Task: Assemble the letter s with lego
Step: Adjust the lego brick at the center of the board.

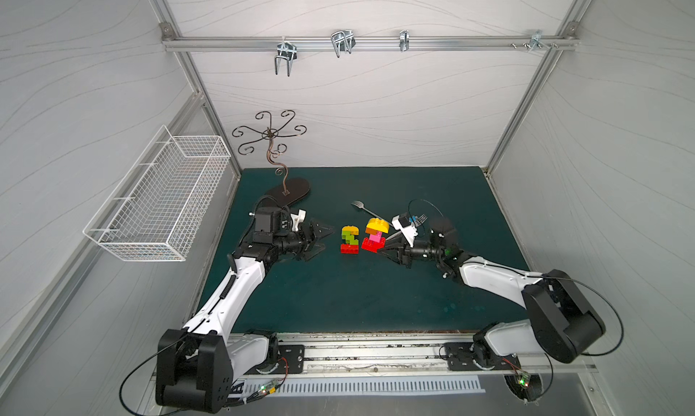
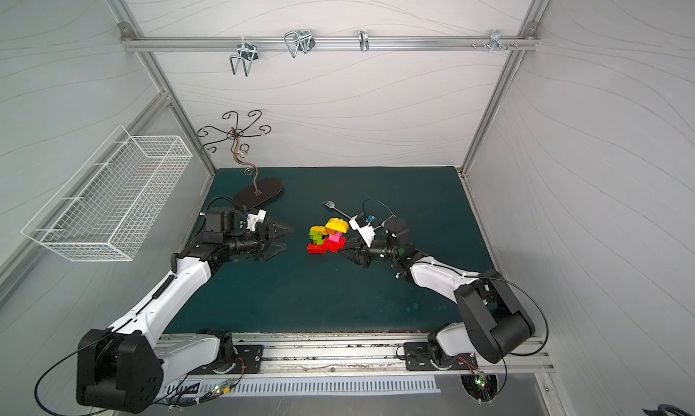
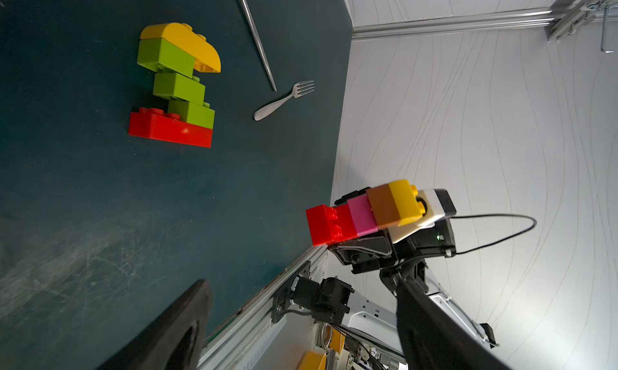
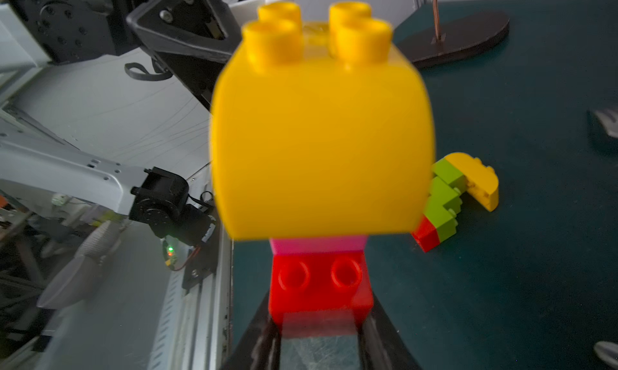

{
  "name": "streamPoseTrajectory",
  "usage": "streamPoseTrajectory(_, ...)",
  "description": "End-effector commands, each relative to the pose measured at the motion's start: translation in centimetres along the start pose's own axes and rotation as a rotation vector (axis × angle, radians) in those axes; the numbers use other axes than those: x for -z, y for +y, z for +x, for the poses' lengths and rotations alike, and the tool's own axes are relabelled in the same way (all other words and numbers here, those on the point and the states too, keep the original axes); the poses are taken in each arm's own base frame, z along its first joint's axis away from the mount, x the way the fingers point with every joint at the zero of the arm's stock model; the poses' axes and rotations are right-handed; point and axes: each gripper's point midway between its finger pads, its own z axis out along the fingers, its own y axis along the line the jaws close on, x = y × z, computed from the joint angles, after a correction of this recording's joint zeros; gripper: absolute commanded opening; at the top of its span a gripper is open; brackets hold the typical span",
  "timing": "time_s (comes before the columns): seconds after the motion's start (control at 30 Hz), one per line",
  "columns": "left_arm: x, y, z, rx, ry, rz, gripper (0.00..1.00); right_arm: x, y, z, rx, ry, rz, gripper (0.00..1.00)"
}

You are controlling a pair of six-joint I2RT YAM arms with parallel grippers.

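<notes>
Well, the right gripper (image 1: 380, 247) is clamped on the red brick (image 4: 319, 284) at the foot of the held stack (image 1: 376, 234) and carries it clear of the mat (image 1: 338, 301). Above the red brick come pink, then orange, then a yellow brick with a rounded top, its studs pointing away from the fingers. In the right wrist view that yellow brick fills the upper middle of the picture, and the two black fingers (image 4: 264, 338) pinch the red brick from either side.

Just beside it, toward the left arm, the flat stack (image 1: 349, 239) lies on its side on the mat. It has a long red brick at one end, three lime green bricks stepped above it, and a yellow rounded brick at the far end. In both top views the two stacks sit close together; I cannot tell whether they touch.

The left gripper (image 1: 325, 239) stands wide open and holds nothing. It hangs well above the mat, near the flat stack and pointing at it, with bare mat between.

A fork (image 1: 365, 209) lies on the mat behind the stacks. Further back on the left stands a hook stand (image 1: 287, 192), and a wire basket (image 1: 161, 203) hangs on the left wall.
</notes>
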Motion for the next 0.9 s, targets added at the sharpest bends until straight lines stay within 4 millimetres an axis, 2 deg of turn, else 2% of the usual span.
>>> streamPoseTrajectory(0.0,1.1,-2.6,-0.3,-0.084,-0.019,0.046,0.89,0.7,0.0,4.0,-0.386,0.197,-0.058,0.09)
streamPoseTrajectory(0.17,1.4,-2.8,0.0,-0.091,-0.026,0.049,0.89,0.6,0.0,4.9,-0.532,0.269,-0.096,0.11)
streamPoseTrajectory(0.43,1.5,-2.6,0.2,-0.091,-0.026,0.048,0.89,-0.5,-1.9,8.4,-0.736,0.354,-0.118,0.12)
streamPoseTrajectory(0.7,1.4,-2.3,0.2,-0.086,-0.031,0.041,0.89,-0.9,-3.6,9.3,-0.799,0.37,-0.099,0.13)
streamPoseTrajectory(0.87,1.4,-2.2,0.1,-0.088,-0.033,0.04,0.89,-1.3,-4.5,10.5,-0.836,0.389,-0.088,0.15)
